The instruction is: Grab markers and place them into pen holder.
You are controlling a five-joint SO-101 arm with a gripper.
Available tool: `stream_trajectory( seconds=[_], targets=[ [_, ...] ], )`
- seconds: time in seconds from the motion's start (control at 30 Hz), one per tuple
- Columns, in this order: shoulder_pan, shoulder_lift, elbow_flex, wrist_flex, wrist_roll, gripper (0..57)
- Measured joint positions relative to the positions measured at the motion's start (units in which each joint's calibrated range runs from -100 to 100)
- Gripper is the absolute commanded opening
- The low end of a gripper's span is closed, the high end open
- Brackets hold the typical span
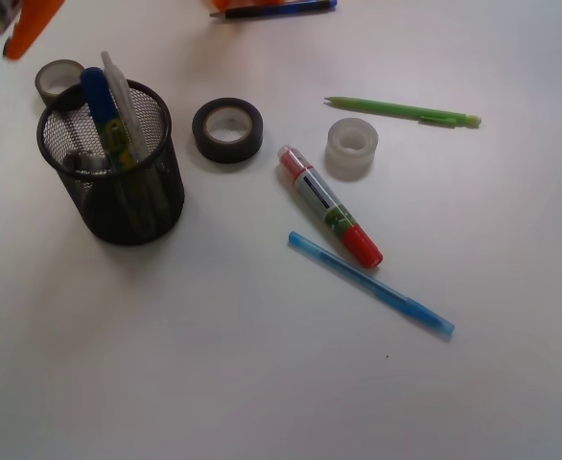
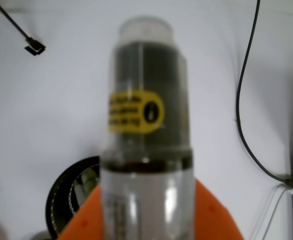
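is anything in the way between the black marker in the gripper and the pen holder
Nothing visible does. The black marker is clamped in the gripper, with the pen holder open below and to its left. The holder already carries a blue marker, but mouth space remains.

no text can be read; the black marker's (image 2: 146, 125) yellow label is blurred
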Motion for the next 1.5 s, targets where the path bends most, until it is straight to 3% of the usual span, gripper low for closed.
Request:
stream_trajectory(
  seconds=[0.57, 0.83, 1.07, 1.33, 1.5],
  targets=[
    [3.4, -26.6, 2.2, 4.3, 1.5, 0.5],
    [3.6, -39.6, 39.4, 1.3, 1.4, 0.5],
    [2.6, -56.9, 78.3, -23.5, -1.0, 0.5],
    [-1.2, -64.6, 128.8, -86.6, -6.7, 0.5],
    [-1.5, -63.2, 146.1, -114.8, -10.4, 0.4]
  ],
)
